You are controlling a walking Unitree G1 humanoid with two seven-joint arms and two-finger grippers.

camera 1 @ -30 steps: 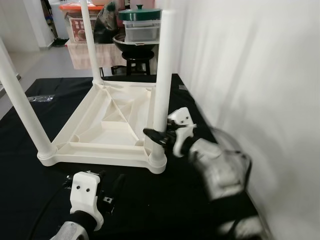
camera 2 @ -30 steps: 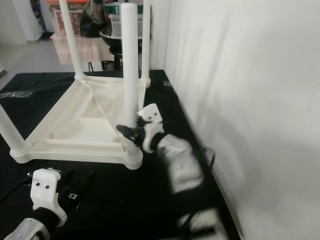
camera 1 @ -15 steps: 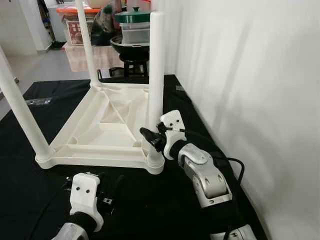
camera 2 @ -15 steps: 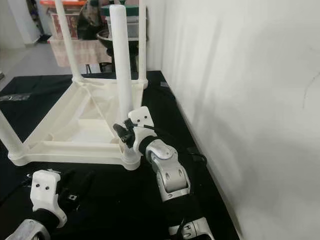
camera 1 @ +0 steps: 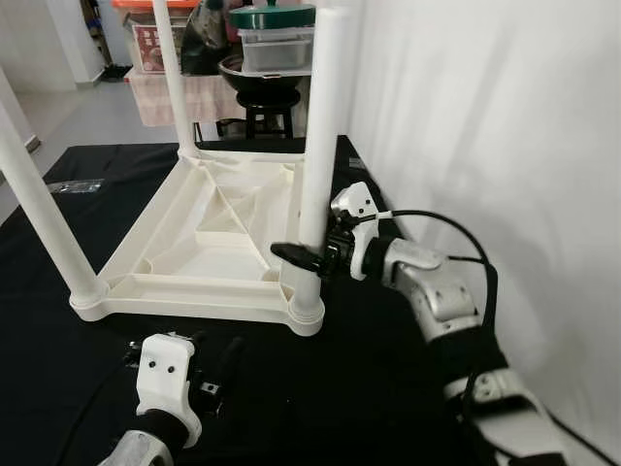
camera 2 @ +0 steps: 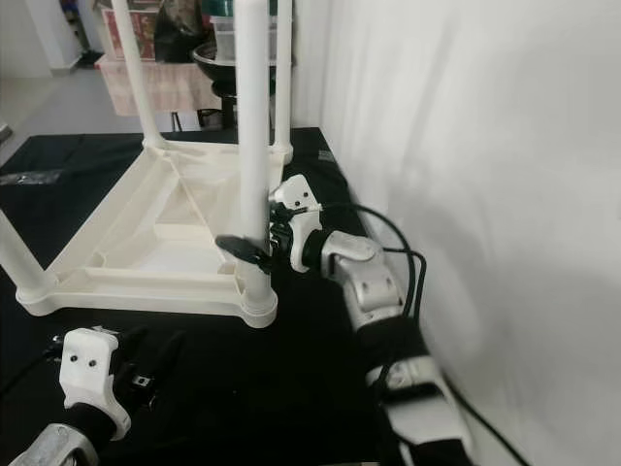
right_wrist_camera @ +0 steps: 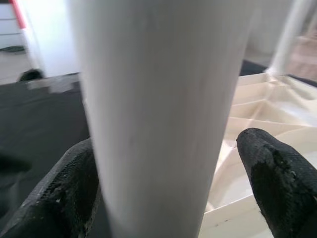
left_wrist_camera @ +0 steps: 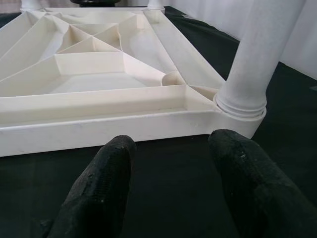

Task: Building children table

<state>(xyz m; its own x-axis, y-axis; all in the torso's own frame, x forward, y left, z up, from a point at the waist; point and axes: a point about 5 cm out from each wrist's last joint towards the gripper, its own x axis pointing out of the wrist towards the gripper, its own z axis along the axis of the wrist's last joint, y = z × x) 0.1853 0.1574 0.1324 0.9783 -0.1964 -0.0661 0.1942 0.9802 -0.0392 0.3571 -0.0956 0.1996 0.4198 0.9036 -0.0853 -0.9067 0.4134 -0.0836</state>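
Observation:
A white plastic children's table (camera 1: 209,243) lies upside down on a black cloth, its round legs pointing up. My right gripper (camera 1: 306,254) reaches in from the right, low on the near right leg (camera 1: 320,126), just above its socket. In the right wrist view this leg (right_wrist_camera: 158,99) stands between the two black fingers; one finger (right_wrist_camera: 64,198) lies against it and the other (right_wrist_camera: 277,173) stands off with a gap, so the gripper is open. My left gripper (camera 1: 212,354) hovers open above the cloth before the table's front rim (left_wrist_camera: 99,124), holding nothing.
A white wall (camera 1: 485,116) runs close along the right side. A black stool (camera 1: 264,102) with a pan and lidded tubs stands behind the table. The near left leg (camera 1: 44,214) and far left leg (camera 1: 172,78) rise from their corners. A black cable (camera 1: 456,262) loops off my right arm.
My right forearm has swung out to the right and stretched, while its gripper stays at the near right leg. The camera has shifted a little. The left gripper has not moved.

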